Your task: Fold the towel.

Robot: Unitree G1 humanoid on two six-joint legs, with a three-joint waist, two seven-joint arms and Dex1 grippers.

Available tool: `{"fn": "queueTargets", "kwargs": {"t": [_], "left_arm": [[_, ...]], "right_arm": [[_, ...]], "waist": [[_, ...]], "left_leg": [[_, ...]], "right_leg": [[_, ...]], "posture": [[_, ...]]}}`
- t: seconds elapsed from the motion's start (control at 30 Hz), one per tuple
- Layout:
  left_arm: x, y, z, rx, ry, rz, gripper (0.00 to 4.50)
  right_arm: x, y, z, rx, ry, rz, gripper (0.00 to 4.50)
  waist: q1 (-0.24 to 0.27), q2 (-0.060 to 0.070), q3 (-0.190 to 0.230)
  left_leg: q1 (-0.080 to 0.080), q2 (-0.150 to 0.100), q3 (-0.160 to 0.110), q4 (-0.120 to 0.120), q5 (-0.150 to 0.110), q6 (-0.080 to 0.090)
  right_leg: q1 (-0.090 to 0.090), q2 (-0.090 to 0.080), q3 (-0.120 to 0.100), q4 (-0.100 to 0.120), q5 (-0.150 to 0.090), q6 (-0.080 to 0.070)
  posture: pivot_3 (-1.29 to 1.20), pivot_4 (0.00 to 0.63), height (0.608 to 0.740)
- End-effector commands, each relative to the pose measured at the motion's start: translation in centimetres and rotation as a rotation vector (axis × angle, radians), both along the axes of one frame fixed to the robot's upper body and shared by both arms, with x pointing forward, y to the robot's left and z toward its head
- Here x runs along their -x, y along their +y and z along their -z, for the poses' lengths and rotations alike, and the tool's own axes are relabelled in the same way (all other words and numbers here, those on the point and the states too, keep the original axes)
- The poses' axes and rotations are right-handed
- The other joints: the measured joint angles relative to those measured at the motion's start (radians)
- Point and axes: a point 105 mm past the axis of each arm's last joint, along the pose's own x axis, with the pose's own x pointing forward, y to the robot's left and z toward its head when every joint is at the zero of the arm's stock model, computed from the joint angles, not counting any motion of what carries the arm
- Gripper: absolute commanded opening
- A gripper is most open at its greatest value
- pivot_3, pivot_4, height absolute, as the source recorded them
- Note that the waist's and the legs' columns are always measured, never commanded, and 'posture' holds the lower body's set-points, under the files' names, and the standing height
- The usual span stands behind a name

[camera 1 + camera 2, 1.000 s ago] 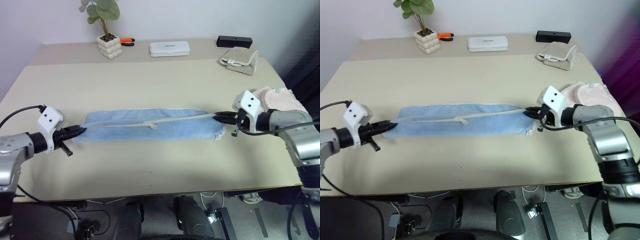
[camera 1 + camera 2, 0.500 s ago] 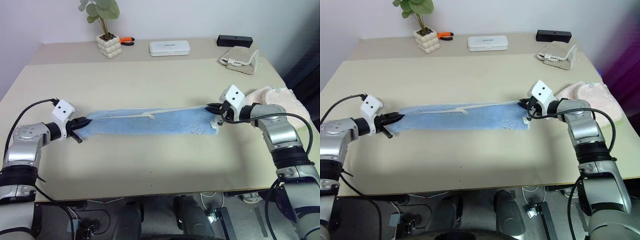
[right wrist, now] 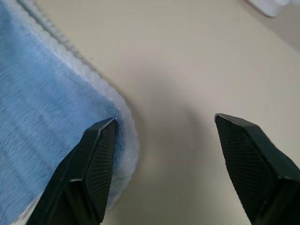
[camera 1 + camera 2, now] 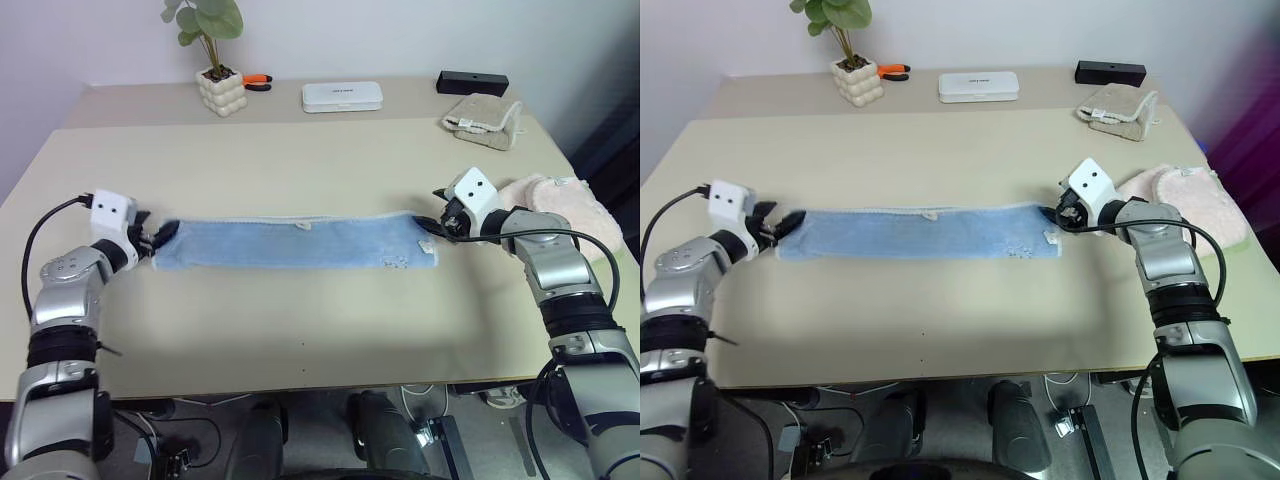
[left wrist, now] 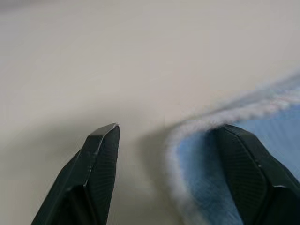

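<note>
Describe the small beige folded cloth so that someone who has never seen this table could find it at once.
Start at the long beige table and go to its far right corner, just in front of the flat black rectangular box. There lies the small beige folded cloth, a thick lumpy bundle. It is beige and compact, unlike the fluffy pink towel nearer the right edge and the long light blue terry towel laid flat mid-table.

The towel (image 4: pixel 300 243) is a soft terry cloth, matt and fuzzy, with a whitish stitched edge. The table (image 4: pixel 300 330) looks smooth and matt. The fingers (image 3: pixel 96 164) of the right gripper (image 3: pixel 164 126) are black, probably plastic, with a fine ribbed texture. The pink towel (image 4: pixel 560 200) looks fluffy.
</note>
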Motion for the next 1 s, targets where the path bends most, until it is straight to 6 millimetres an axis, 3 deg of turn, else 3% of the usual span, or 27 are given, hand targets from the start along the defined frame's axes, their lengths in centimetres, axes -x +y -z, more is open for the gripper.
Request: {"fn": "queueTargets", "kwargs": {"t": [0.03,0.1,0.23,0.43,0.47,0.57,0.63,0.77,0.9,1.0], "left_arm": [[1.1,0.2,-0.3,0.035,-0.02,-0.005,3.35],[1.9,0.1,0.4,0.033,0.006,0.003,3.35],[3.6,0.3,1.0,0.065,0.034,0.025,3.42],[5.7,-1.3,-0.7,-0.06,-0.029,0.141,3.42],[5.9,-2.1,-1.1,-0.081,-0.043,0.176,3.42],[7.1,-7.9,-1.4,-0.208,-0.064,0.431,3.42],[8.1,-11.7,-1.2,-0.194,-0.067,0.583,3.42],[10.4,-17.8,-1.0,-0.138,-0.084,0.815,3.42],[11.5,-21.1,-0.9,-0.086,-0.083,0.917,3.42],[12.1,-22.3,-0.7,-0.075,-0.078,0.959,3.42]], "right_arm": [[0.8,-1.1,-2.0,-0.034,-0.069,0.038,3.42],[1.6,-1.5,-2.2,-0.07,-0.053,0.046,3.42],[5.1,-0.9,-2.2,-0.226,0.051,-0.011,4.46],[9.6,0.4,-0.6,-0.538,0.25,0.045,4.46],[10.1,0.5,-0.2,-0.573,0.282,0.069,4.46],[12.2,1.0,1.9,-0.673,0.397,0.146,4.46],[13.2,1.5,2.9,-0.702,0.451,0.175,4.46],[12.8,2.3,4.0,-0.796,0.497,0.269,4.46],[10.9,2.6,4.2,-0.935,0.504,0.376,4.46],[9.3,2.4,4.2,-1.05,0.507,0.458,4.46]], "waist": [[-0.003,0.0,0.0],[-0.004,0.0,0.0],[-0.001,0.0,0.0],[0.0,0.0,0.0],[0.001,0.0,0.0],[0.01,-0.001,-0.001],[0.019,0.0,-0.001],[0.02,-0.001,-0.001],[0.012,0.0,-0.002],[0.009,0.0,-0.002]], "left_leg": [[0.0,0.0,0.0,-0.001,0.0,0.0],[0.0,0.0,0.0,-0.002,0.0,0.0],[0.0,0.0,-0.001,-0.001,0.0,0.0],[0.001,0.0,-0.002,0.0,0.0,0.0],[0.002,0.0,-0.002,0.0,0.0,0.0],[0.002,0.0,-0.002,0.0,0.0,0.0],[0.002,0.0,-0.001,0.0,0.0,0.0],[0.003,0.0,-0.001,0.0,0.0,0.0],[0.004,0.001,-0.001,0.0,0.0,0.0],[0.003,0.001,-0.001,0.0,0.0,0.0]], "right_leg": [[0.0,0.0,0.0,0.0,0.0,0.0],[0.0,0.0,0.0,0.0,0.0,0.0],[-0.001,0.0,0.0,0.001,0.0,0.0],[0.002,0.0,0.0,0.001,0.0,0.0],[0.002,0.0,0.0,0.001,0.0,0.0],[0.003,0.0,0.0,-0.001,0.0,0.0],[0.004,0.0,0.0,-0.002,0.0,0.0],[0.005,0.001,0.0,-0.003,0.0,-0.001],[0.005,0.003,0.001,-0.002,0.0,-0.001],[0.005,0.003,0.001,-0.002,-0.001,-0.001]], "posture": [[0.0,0.15,0.737],[0.0,0.15,0.737],[0.0,0.15,0.737],[0.0,0.15,0.737],[0.0,0.15,0.737],[0.0,0.15,0.737],[0.0,0.15,0.737],[0.0,0.15,0.737],[0.0,0.15,0.737],[0.0,0.15,0.737]]}}
